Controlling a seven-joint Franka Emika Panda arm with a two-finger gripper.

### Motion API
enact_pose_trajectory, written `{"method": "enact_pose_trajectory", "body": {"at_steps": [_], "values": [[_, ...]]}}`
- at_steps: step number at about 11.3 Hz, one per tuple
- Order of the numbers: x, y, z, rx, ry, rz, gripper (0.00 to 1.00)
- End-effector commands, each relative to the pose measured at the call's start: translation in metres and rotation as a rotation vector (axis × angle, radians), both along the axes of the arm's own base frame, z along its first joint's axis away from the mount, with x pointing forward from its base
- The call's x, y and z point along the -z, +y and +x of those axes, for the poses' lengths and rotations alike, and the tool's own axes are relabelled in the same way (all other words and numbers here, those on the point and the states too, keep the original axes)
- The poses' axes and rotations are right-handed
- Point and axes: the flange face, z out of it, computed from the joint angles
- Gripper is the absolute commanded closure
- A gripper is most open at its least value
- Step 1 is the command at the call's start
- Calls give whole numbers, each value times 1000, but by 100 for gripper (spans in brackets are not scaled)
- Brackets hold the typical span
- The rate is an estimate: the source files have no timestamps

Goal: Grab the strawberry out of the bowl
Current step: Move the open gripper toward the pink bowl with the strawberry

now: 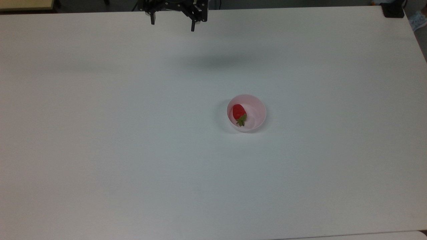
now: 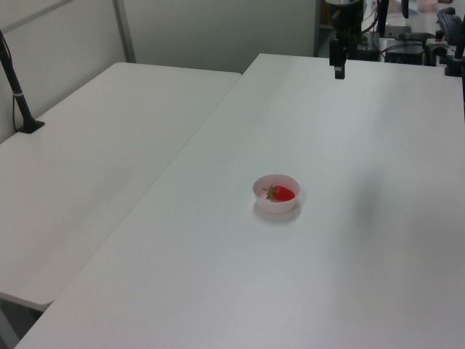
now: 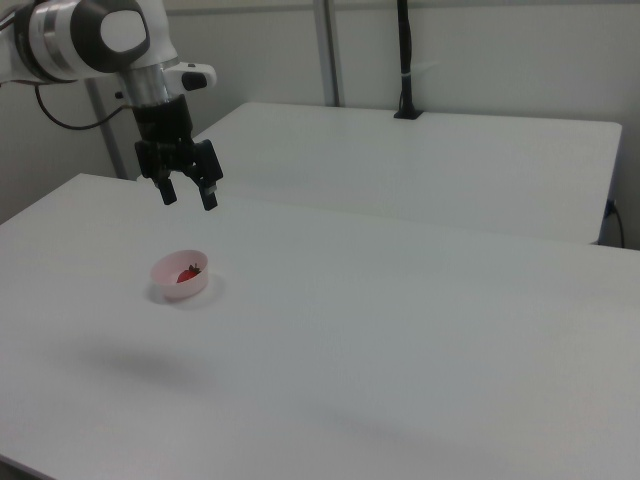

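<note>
- gripper [image 1: 172, 26] released, fingers spread, hovering high over the table [image 1: 100, 133], holding nothing
- strawberry [image 1: 239, 112] lies in bowl [image 1: 258, 106], leafy cap at 5 o'clock in the top view
- bowl sits at gripper's 5 o'clock, well apart

The strawberry [image 1: 239, 111] lies on its side inside the bowl [image 1: 257, 115] — glossy red, with a green leafy cap pointing toward the bottom of the top view's frame. It rests against the inner wall on the top view's left. The bowl is small, round and pale pink, smooth inside, standing upright on the white surface [image 1: 133, 150] a little right of the top view's centre. In the left view the cap points left [image 2: 271, 193].
</note>
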Motion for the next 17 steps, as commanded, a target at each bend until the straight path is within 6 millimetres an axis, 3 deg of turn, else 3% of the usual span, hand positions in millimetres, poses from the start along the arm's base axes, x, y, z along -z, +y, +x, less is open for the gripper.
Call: {"method": "enact_pose_trajectory", "body": {"at_steps": [1,6,8,12,16,17], "values": [[0,-5,-5,-10,1,19,0],[2,-3,-5,-15,3,19,0],[5,7,-5,-32,8,21,0],[7,55,-2,-108,-24,65,0],[56,112,21,-223,-29,91,0],[70,118,28,-269,-26,96,0]]}}
